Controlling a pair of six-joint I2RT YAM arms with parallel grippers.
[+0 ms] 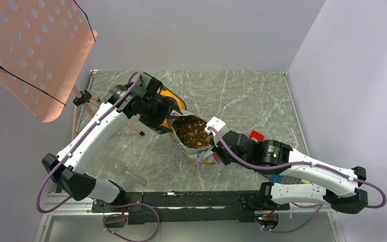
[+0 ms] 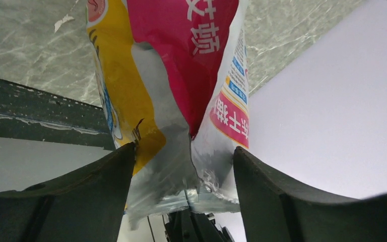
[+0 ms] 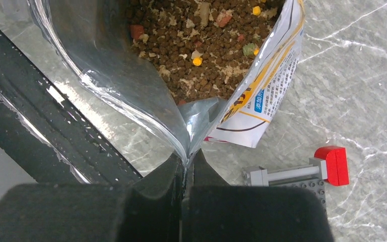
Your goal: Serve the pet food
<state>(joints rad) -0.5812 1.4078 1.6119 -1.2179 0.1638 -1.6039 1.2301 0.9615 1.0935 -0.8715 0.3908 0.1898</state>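
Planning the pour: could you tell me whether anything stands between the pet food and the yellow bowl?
Yes: the left gripper, open around one edge of the bag, sits between the pet food and the yellow bowl.

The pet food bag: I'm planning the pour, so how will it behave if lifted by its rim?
Probably floppy: the bag creases where the right gripper pinches its rim. Likely heavy and saggy, since kibble shows through its mouth. Its glossy film may slip.
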